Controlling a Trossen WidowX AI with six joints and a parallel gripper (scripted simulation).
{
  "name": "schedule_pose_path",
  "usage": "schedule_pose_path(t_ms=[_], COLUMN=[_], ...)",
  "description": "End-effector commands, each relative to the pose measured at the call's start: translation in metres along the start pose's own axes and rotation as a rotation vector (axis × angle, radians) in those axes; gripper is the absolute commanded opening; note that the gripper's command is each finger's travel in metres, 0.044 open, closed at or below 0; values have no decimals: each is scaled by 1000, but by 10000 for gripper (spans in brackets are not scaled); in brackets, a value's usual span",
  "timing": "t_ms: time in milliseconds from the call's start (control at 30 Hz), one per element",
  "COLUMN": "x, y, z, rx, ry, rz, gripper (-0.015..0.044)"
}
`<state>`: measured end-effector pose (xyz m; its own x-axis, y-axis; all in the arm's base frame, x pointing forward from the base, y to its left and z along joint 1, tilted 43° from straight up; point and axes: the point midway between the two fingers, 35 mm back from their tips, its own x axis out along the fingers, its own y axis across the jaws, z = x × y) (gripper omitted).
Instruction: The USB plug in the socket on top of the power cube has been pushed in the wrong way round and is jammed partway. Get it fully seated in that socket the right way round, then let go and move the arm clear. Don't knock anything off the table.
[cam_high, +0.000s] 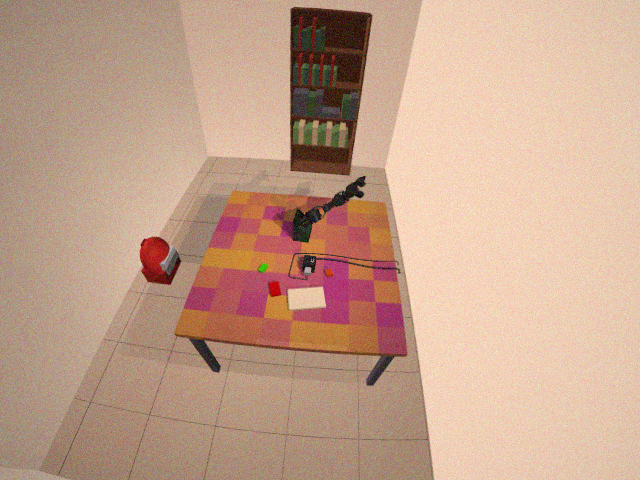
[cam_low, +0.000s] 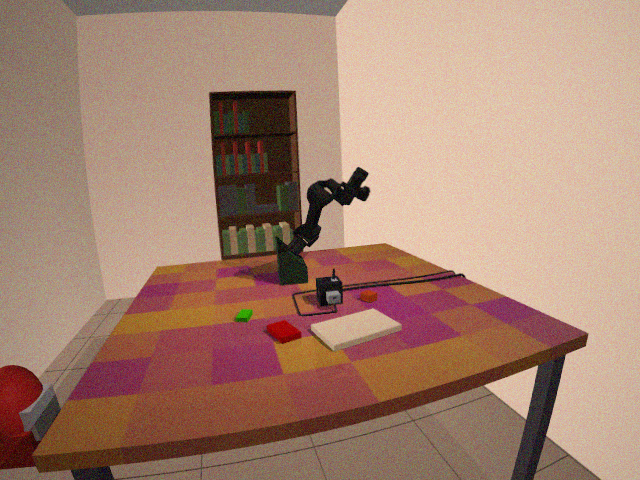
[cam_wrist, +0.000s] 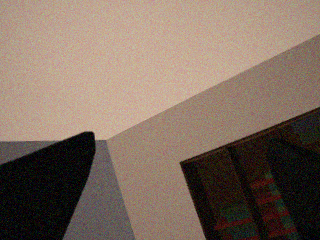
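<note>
Arm is up and off to the right of its dark green base, well apart from the pwr cube. Gripper wide open, nothing btwn fingers; wrist cam sees only walls, ceiling, bookcase + dark finger shapes.

Pwr cube sits mid-table, black, on the near side of the base. USB plug is upright in the top socket, cord end pointing up; too small to tell which way round or how deep. White/grey plug on cube's near face. Black cables run from cube area to table's right edge, one looping round cube's left side.

Other stuff on table: orange-red bit just right of cube, green block to the left, red block nearer + left, cream slab on near side, right of red block.
</note>
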<state>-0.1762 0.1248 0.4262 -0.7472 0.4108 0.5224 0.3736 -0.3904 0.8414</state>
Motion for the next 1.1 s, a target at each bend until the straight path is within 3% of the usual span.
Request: schedule_pose_path(t_ms=[0,233,467,800,1067], x=[0,-1,-43,-160,-284], y=[-1,-49,-88,-105,-92], z=[2,75,159,259,291], rx=[-12,-436,-817,-1053,-1029], ry=[-6,-191,-300,-315,-236], rz=[-7,-304,-706,-1282,-1674], gripper=[426,440,440,440,440])
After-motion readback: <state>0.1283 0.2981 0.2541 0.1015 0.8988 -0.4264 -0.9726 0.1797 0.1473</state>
